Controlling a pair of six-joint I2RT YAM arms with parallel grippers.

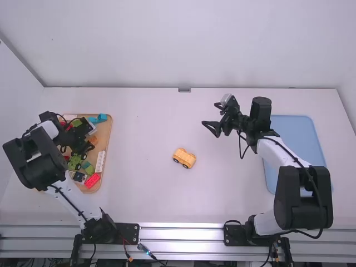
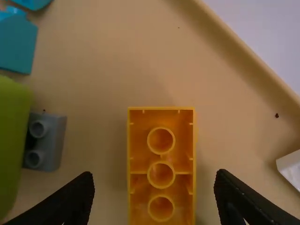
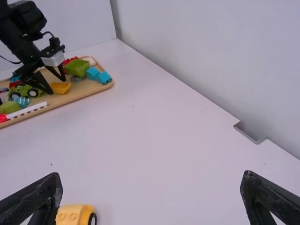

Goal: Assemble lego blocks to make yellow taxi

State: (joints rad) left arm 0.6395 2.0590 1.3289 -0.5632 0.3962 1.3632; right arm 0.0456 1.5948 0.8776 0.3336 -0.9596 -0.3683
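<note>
My left gripper (image 1: 89,143) is over the wooden tray at the left. In the left wrist view the gripper (image 2: 154,179) stands open, its fingers on either side of an orange-yellow brick (image 2: 161,140) that lies hollow side up. A gap shows between brick and fingers. The yellow vehicle piece (image 1: 184,158), with dark wheels, sits mid-table; part of this yellow vehicle (image 3: 74,214) shows low in the right wrist view. My right gripper (image 1: 209,114) is above the table's right half, open; in its wrist view the gripper (image 3: 152,179) has nothing between its fingers.
The wooden tray (image 1: 109,133) holds several other pieces: a blue one (image 1: 98,118), a white bar (image 1: 100,161), a red brick (image 1: 92,180) and green parts (image 1: 74,162). A grey brick (image 2: 50,140) lies beside the orange-yellow one. A blue board (image 1: 297,130) lies under the right arm.
</note>
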